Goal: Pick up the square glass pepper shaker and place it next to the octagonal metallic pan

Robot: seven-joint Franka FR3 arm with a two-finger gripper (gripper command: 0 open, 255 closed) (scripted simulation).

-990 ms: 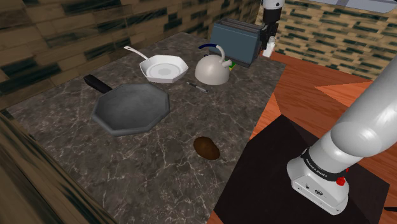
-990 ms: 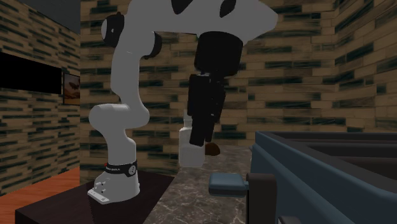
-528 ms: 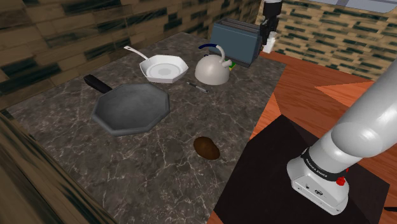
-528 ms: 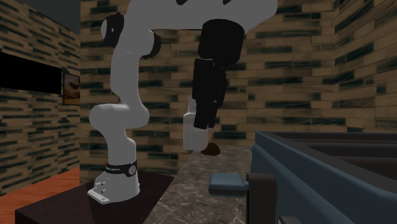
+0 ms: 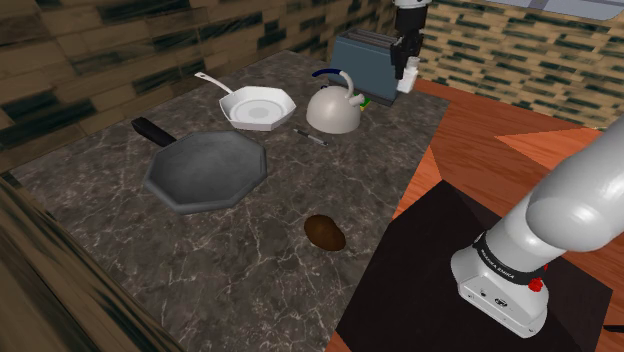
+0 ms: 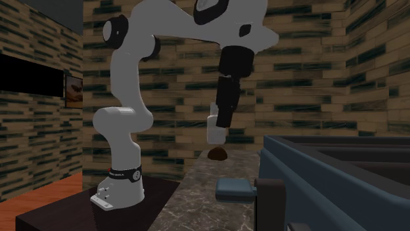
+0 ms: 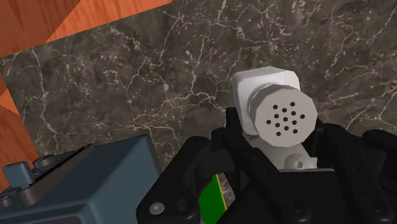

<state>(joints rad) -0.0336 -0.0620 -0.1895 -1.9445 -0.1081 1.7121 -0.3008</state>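
Shaker [image 5: 411, 72], white, square body, holed round cap: clasped in the gripper [image 5: 408, 58], lifted off the counter [image 5: 250, 260], beside the toaster [image 5: 368, 60]. Grey pan [image 5: 207, 172] lies well apart, across the counter.

Risks:
- Grip sits high, near the cap, and most of the body hangs below. A quick swing could tilt it or let it slip.
- Kettle [image 5: 333, 108] stands between shaker and pan. A low carry could clip its handle.
- White pan [image 5: 258, 107] is also many-sided, so the wrong target is possible.
- Setting down too close could knock the pan's rim.
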